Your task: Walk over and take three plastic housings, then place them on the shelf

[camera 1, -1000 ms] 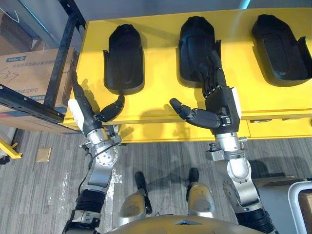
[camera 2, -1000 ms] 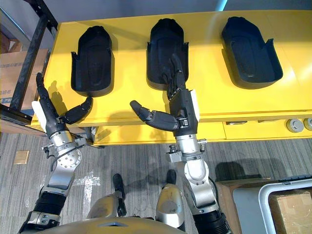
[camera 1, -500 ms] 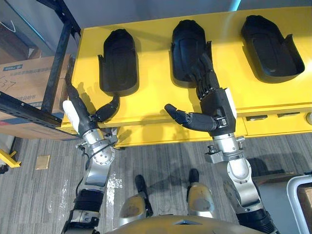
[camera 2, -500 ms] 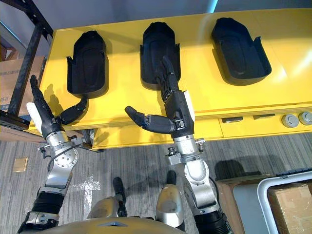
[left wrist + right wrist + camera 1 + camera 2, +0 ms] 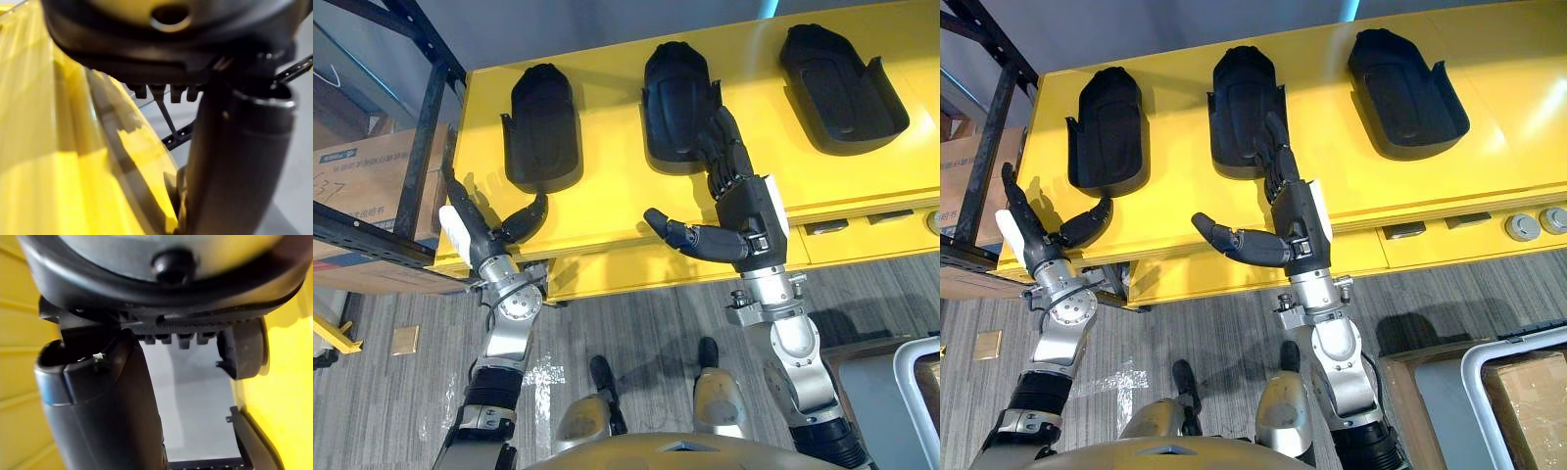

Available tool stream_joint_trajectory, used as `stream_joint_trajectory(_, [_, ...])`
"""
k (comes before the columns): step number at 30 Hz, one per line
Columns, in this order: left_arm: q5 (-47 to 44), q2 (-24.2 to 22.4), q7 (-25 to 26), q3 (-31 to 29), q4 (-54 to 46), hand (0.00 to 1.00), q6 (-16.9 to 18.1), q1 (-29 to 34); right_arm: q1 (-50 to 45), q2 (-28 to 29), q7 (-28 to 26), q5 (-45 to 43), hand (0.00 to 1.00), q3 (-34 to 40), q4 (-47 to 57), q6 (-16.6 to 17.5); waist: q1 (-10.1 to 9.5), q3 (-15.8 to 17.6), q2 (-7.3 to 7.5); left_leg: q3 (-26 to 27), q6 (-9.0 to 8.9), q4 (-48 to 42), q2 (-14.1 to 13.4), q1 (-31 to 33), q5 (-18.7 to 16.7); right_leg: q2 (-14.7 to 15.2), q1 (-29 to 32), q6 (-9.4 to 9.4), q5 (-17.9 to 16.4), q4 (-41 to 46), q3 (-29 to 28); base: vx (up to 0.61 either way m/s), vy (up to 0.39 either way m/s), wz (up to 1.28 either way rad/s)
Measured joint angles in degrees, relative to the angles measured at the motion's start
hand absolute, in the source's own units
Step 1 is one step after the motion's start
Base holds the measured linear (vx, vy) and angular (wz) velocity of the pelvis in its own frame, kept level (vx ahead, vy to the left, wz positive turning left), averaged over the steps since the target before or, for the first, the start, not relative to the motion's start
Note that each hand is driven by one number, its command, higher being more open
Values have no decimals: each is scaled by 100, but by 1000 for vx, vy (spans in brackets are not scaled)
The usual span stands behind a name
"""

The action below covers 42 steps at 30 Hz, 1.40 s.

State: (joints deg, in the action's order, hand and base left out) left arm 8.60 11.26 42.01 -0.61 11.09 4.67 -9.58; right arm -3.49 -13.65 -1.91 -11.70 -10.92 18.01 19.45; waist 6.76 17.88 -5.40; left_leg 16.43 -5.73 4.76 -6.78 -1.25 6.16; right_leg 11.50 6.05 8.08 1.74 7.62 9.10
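Tabletop [image 5: 617,211] yellow, shelf [image 5: 423,127] at nine o'clock | middle housing [image 5: 675,98] at twelve o'clock of our right hand [image 5: 749,211] | it and left hand [image 5: 470,230] spread, empty.

Left housing [image 5: 541,127], middle housing [image 5: 674,93] and right housing [image 5: 837,83], black open shells, lie in a row on the yellow table [image 5: 607,201].

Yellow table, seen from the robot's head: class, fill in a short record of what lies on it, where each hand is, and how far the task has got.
surface: yellow table
items: three black housings in a row on it: left housing, middle housing, right housing
left hand: open, holding nothing, at the table's front left corner
right hand: open, fingers over the middle housing's near end; contact cannot be told
shelf: black frame left of the table
task stage: no housing picked up yet
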Motion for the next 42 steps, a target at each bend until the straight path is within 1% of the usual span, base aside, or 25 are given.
stream_joint_trajectory(4, [-5,-2,0,-22,0,100,-93,0,-11,0,-3,-1,100,29,87,0,0,-7,-10,1,0,0,0,-18,0,-4,-37,0,30,-42,1,0,0,0])
stream_joint_trajectory(9, [-172,-7,-6,-48,0,100,-102,-1,-27,6,-46,-1,100,40,100,2,0,-29,-41,4,1,1,0,-46,0,-13,-116,8,89,-148,11,0,0,0])
stream_joint_trajectory(12, [-169,-36,-107,-45,-63,100,-100,72,-117,32,-49,0,100,41,101,2,-11,-80,-90,-9,7,6,0,-135,-21,-20,-283,26,114,-280,43,6,3,1])
stream_joint_trajectory(15, [-135,-233,-337,5,-862,100,-75,566,-417,102,-26,16,100,40,133,9,-20,-248,-136,-61,-3,9,0,-190,-72,-21,-466,47,126,-444,142,37,5,11])
stream_joint_trajectory(16, [-132,-258,-370,71,-1088,100,5,729,-495,123,7,42,100,33,134,13,-29,-290,-143,-89,-10,9,-3,-219,-84,-24,-540,50,127,-488,186,62,0,14])
stream_joint_trajectory(17, [-131,-285,-453,137,-1455,100,191,1017,-543,143,100,245,100,31,134,18,-43,-392,-153,-119,-13,10,-7,-225,-102,-27,-582,49,125,-504,225,50,-3,14])
stream_joint_trajectory(19, [-124,-372,-534,196,-1752,100,396,1218,-569,186,266,404,100,44,134,36,-55,-474,-150,-193,-16,9,-7,-243,-108,-25,-686,50,126,-562,318,44,-4,20])
stream_joint_trajectory(20, [-125,-474,-617,227,-1960,100,594,1373,-608,254,419,474,100,82,134,58,-102,-550,-138,-239,-19,10,-11,-267,-110,-26,-741,48,125,-582,373,40,-5,19])
stream_joint_trajectory(21, [-124,-529,-740,266,-2136,100,816,1520,-628,272,554,471,100,122,134,82,-189,-567,-124,-246,-30,12,-19,-329,-122,-33,-833,46,122,-607,391,13,-4,14])
stream_joint_trajectory(23, [-145,-586,-985,296,-2355,100,1069,1763,-705,328,686,460,100,220,133,84,-206,-667,-112,-328,-29,29,-18,-332,-131,-34,-953,47,122,-688,503,-11,-4,19])
stream_joint_trajectory(24, [-224,-597,-1210,299,-2559,100,1296,2015,-725,368,744,448,100,295,122,85,-235,-731,-95,-352,-31,31,-23,-343,-134,-37,-992,45,116,-695,540,-11,-2,22])
stream_joint_trajectory(25, [-281,-598,-1410,295,-2692,100,1443,2169,-732,432,737,417,100,380,121,102,-255,-756,-85,-375,-31,31,-25,-362,-136,-39,-1038,45,116,-711,570,-15,0,19])
stream_joint_trajectory(27, [-640,-596,-1982,303,-2801,100,1746,2369,-751,475,664,28,100,519,77,155,-348,-888,-56,-437,-39,33,-35,-396,-154,-52,-1143,47,114,-771,639,-25,1,13])
stream_joint_trajectory(29, [-965,-596,-2311,302,-2852,100,1824,2431,-744,508,505,-259,100,557,22,180,-397,-956,-24,-458,-41,34,-48,-419,-152,-64,-1187,45,110,-778,661,-20,-2,5])
stream_joint_trajectory(30, [-1111,-596,-2424,301,-2879,100,1855,2459,-745,508,483,-269,100,543,14,184,-410,-975,-12,-475,-41,34,-50,-420,-150,-66,-1199,44,107,-783,680,-25,-4,6])
stream_joint_trajectory(32, [-1582,-597,-2898,306,-2966,100,1916,2601,-744,511,454,-268,100,412,-54,184,-414,-1067,51,-513,-48,35,-58,-412,-136,-76,-1217,35,98,-795,723,-18,-5,8])
stream_joint_trajectory(33, [-1690,-597,-3019,313,-2966,100,1916,2609,-733,511,452,-268,100,371,-104,184,-420,-1091,72,-531,-48,35,-59,-408,-132,-77,-1225,31,95,-794,742,-5,-8,11])
stream_joint_trajectory(35, [-1940,-592,-3346,426,-2967,100,1916,2607,-672,512,441,-270,100,205,-402,181,-500,-1172,152,-590,-55,36,-68,-374,-110,-87,-1230,22,91,-793,801,-8,-9,12])
stream_joint_trajectory(36, [-1980,-592,-3418,466,-2967,100,1916,2611,-667,512,420,-284,100,157,-473,178,-519,-1181,169,-603,-56,36,-69,-366,-106,-89,-1230,20,90,-792,813,-11,-7,15])
stream_joint_trajectory(38, [-2212,-584,-3729,544,-2967,100,1913,2642,-539,509,359,-335,100,-67,-794,132,-546,-1208,217,-711,-58,37,-69,-302,-72,-91,-1230,9,84,-789,909,-11,-11,19])
stream_joint_trajectory(39, [-2240,-583,-3780,545,-2967,100,1912,2653,-471,508,359,-328,100,-140,-896,119,-546,-1212,225,-728,-60,37,-70,-295,-67,-94,-1230,8,83,-787,921,-14,-14,16])
stream_joint_trajectory(42, [-2357,-557,-3928,655,-2966,100,1909,2646,-181,506,392,-326,100,-335,-1209,89,-650,-1216,230,-791,-64,38,-77,-246,-41,-104,-1222,0,82,-781,973,-14,-10,11])
